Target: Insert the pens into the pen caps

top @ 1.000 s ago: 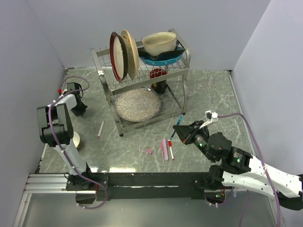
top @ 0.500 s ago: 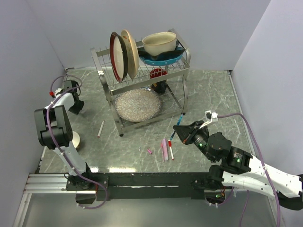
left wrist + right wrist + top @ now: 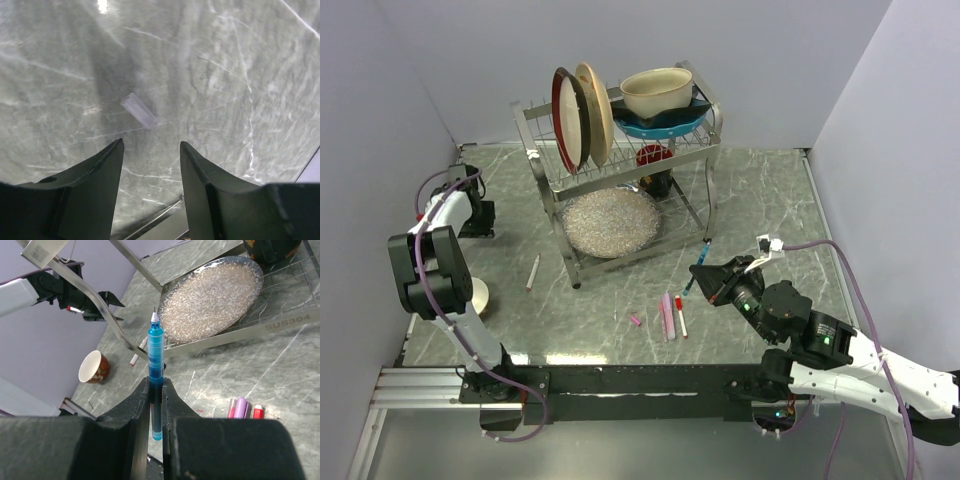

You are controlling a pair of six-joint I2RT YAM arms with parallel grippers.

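My right gripper (image 3: 157, 382) is shut on a blue pen (image 3: 155, 360) that stands upright, tip up, between its fingers; from above this pen (image 3: 700, 258) is just right of the rack. A pink pen (image 3: 666, 315) and a whitish pen with a red end (image 3: 680, 318) lie side by side at the front centre, a tiny pink pen cap (image 3: 635, 320) to their left. Another whitish pen (image 3: 533, 271) lies left of the rack. My left gripper (image 3: 151, 142) is open above a small clear stubby tube (image 3: 139, 110) lying on the table, at the far left back (image 3: 477, 220).
A metal dish rack (image 3: 542, 165) at the back centre holds plates, a bowl and a speckled plate (image 3: 612, 222). A brown cup (image 3: 478, 295) stands near the left arm. Grey walls close in the left, back and right sides.
The left wrist has swung back toward the rear left corner. The right arm, still holding the blue pen, has barely shifted.
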